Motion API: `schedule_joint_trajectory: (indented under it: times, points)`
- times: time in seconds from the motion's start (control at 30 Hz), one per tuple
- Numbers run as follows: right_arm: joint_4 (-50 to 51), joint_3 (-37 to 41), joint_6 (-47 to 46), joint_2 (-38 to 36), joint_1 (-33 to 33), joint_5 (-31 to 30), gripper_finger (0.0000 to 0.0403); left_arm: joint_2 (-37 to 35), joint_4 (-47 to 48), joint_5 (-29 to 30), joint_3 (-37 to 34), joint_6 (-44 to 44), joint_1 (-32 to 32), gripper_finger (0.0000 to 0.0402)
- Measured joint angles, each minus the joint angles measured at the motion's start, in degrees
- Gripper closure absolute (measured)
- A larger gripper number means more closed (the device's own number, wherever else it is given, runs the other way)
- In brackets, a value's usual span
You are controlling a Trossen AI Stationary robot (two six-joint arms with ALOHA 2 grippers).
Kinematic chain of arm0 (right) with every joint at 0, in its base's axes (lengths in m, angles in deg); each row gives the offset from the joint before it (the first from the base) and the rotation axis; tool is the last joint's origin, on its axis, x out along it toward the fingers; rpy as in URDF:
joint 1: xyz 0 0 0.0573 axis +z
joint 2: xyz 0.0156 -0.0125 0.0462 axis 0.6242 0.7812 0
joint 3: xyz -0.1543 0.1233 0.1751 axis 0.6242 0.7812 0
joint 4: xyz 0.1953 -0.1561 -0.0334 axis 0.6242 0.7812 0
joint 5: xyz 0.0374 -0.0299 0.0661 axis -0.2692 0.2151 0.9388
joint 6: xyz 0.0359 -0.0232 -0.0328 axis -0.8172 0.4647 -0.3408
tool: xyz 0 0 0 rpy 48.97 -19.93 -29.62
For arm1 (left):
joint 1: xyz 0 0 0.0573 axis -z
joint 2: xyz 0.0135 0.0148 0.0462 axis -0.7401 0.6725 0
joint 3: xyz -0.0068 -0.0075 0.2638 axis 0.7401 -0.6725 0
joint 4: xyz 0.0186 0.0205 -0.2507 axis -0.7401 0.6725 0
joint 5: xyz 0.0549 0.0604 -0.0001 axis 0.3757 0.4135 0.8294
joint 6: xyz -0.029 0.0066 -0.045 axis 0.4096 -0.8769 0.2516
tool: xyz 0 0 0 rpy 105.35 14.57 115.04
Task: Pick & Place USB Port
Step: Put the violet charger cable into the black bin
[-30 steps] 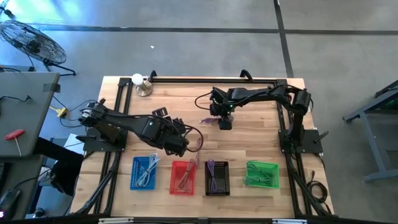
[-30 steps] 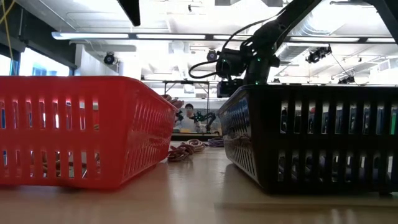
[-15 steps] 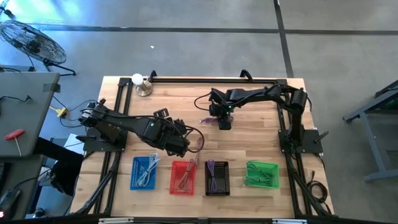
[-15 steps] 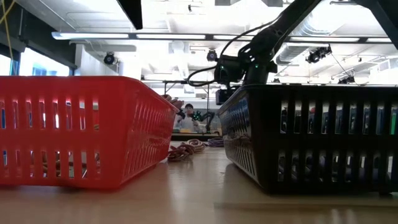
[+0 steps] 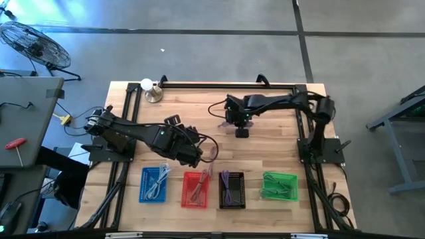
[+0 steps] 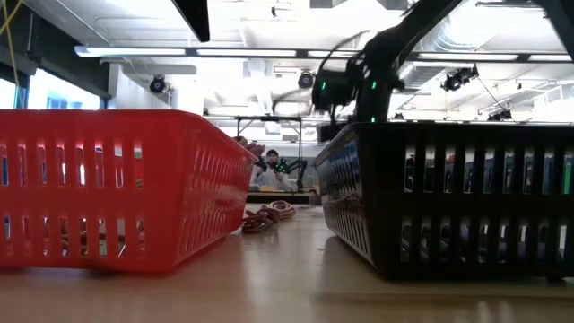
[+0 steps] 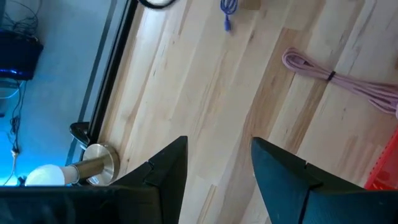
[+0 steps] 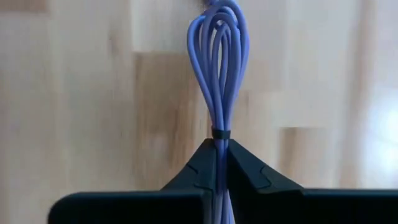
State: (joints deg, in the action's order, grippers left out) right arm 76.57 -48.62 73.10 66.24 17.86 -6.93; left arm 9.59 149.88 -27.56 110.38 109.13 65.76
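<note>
My right gripper [image 5: 230, 121] is over the table's far middle, shut on a bundled purple cable [image 8: 218, 68] bound by a black tie [image 8: 217, 133]. The cable also shows in the left wrist view [image 7: 227, 12]. My left gripper [image 7: 217, 168] is open and empty above the bare wood at the table's middle [image 5: 198, 151]. A coiled pink cable [image 5: 212, 153] lies flat on the table beside it, just behind the red basket [image 5: 195, 189]; it also shows in the left wrist view [image 7: 348, 81]. My right gripper pinches the purple cable bundle between its two shut fingers, just below the black tie [image 8: 217, 144]. The fingers lie along the bundle, and its looped end [image 8: 219, 31] sticks out past the fingertips. Whether it hangs clear of the table I cannot tell.
Blue [image 5: 154, 184], red, black [image 5: 232, 189] and green [image 5: 279, 186] baskets stand in a row at the near edge, each holding cables. A lamp with a white bulb [image 5: 147, 86] lies at the far left corner. Bare wood lies between the arms.
My right gripper has shifted slightly toward the table's far edge, carrying the purple cable bundle with it. My left arm has kept still.
</note>
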Motion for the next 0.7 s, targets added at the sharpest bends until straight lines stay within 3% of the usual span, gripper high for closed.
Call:
schedule_joint_trajectory:
  times: [0.2, 0.5, 0.7]
  points:
    - [4.26, -0.13, -9.01, -11.37, 4.91, -0.60, 0.0395, 0.00, -1.30, 2.82, 0.00, 0.02, 0.00, 0.0231]
    - [5.83, -0.15, -31.23, -31.74, 19.38, 6.26, 0.0395, 0.00, -1.31, 3.98, 0.00, 0.02, 0.00, 0.0231]
    - [4.12, 0.39, -50.32, -36.13, 31.45, -2.65, 0.0395, 0.00, -2.37, 3.91, 0.00, 0.22, 0.00, 0.0231]
